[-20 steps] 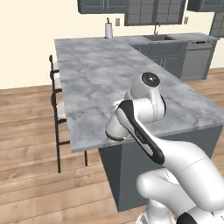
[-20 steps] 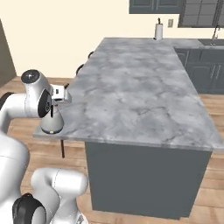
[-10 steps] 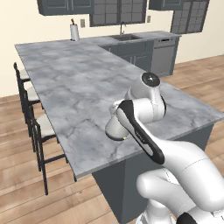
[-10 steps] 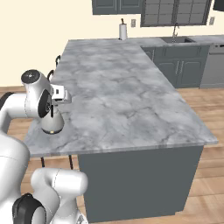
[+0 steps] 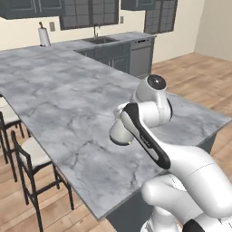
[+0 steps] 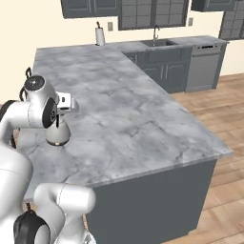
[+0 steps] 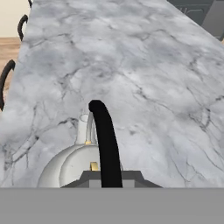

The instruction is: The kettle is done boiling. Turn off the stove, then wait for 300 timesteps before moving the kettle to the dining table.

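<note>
Gripper (image 7: 109, 177) clamped on the kettle's (image 7: 72, 164) black handle (image 7: 105, 135), kettle hanging low over the marble table (image 6: 138, 119).

Between the earlier pictures and now the whole kitchen view has swung round, so the base has been turning while the arm's pose stays the same; the kettle has not left the closed jaws. In the right base view it sits at the left edge of the frame, low over the slab's near corner, whether touching I cannot tell. Chairs (image 5: 31, 158) stand at lower left of the left base view. Judging by this, only setting down and letting go remain.
</note>
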